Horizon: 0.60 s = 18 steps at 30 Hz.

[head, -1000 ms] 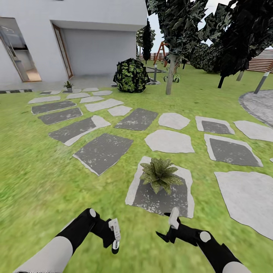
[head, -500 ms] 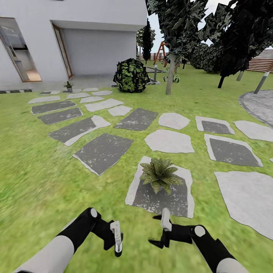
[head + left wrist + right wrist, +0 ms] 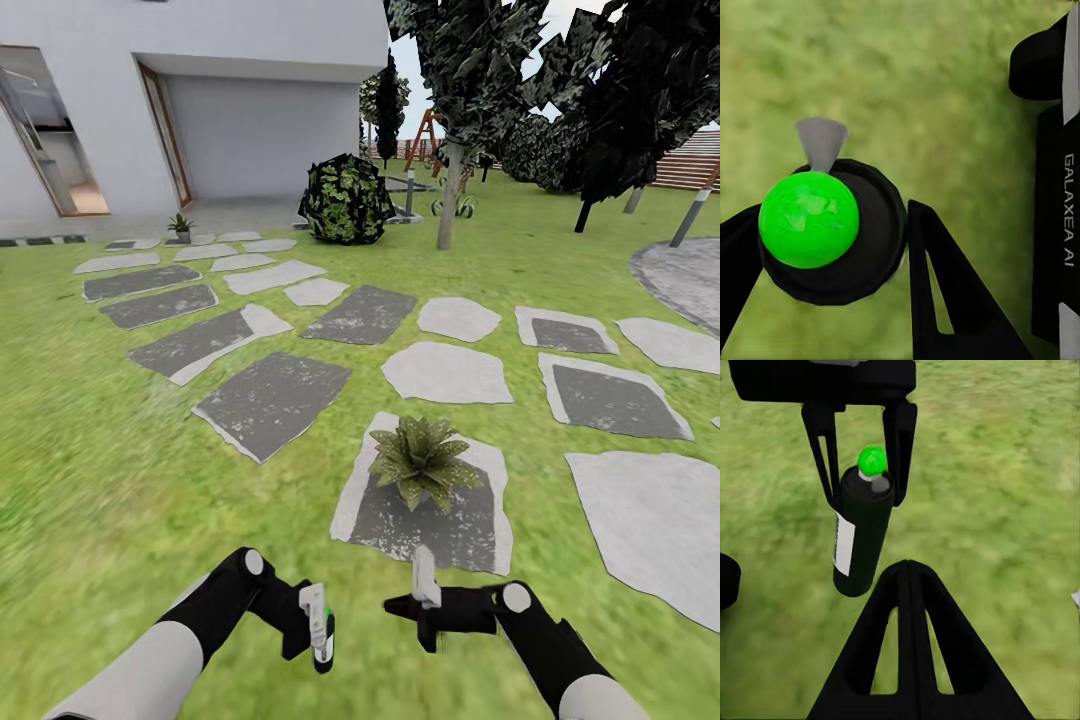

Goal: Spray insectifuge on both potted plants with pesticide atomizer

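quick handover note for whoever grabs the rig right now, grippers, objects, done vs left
Left gripper: shut on the dark cylindrical spray bottle with a green top.
Right gripper: shut, empty, beside the left one.
Near green-leaved potted plant sits on a grey stepping stone just ahead; the second small plant is far off by the white house.
Done: bottle picked up.
Left: no spray visible on the leaves; cover both plants.

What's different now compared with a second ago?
The right gripper swung inward toward the left gripper, which edged right too, shut on the pesticide atomizer. The potted plant, its stepping stone and the view stayed put.
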Motion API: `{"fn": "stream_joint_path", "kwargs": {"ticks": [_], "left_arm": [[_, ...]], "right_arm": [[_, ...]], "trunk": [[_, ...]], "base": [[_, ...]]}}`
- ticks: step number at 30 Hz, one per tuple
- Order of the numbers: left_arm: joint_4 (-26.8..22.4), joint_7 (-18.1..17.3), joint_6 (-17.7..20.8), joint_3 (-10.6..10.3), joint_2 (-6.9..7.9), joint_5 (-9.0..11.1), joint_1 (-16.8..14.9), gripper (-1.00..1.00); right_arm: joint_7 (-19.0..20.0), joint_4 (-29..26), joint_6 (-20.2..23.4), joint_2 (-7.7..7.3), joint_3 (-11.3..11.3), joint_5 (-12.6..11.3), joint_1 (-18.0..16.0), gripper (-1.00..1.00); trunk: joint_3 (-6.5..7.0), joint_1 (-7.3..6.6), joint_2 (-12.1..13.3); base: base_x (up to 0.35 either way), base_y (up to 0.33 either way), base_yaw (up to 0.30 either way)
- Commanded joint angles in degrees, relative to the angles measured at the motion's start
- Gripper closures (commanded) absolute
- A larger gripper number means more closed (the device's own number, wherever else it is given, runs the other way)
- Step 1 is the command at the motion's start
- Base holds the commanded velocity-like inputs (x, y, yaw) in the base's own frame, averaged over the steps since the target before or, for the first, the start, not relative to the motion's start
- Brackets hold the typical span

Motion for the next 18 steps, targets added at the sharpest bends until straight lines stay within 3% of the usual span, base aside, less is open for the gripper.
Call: {"fn": "stream_joint_path", "kwargs": {"ticks": [1,6,18], "left_arm": [[-0.1,-0.2,-0.6,0.0,-0.14,-0.3,0.0,1.00],[-0.1,-0.2,-2.4,0.1,-0.67,-0.2,0.0,1.00],[-0.1,-0.1,-2.8,0.2,-4.18,-0.1,-0.1,1.00]], "right_arm": [[0.1,-0.2,-0.1,0.17,0.1,0.3,0.0,1.00],[0.2,-0.4,0.1,0.37,0.0,0.2,-0.1,1.00],[0.2,-0.2,0.1,0.38,-0.1,0.3,-0.1,1.00]], "trunk": [[-0.05,-0.01,0.0],[-0.05,-0.01,0.0],[-0.05,-0.01,0.0]], "base": [[0.000,0.000,0.000],[0.000,0.000,0.000],[0.000,0.000,0.000]]}}
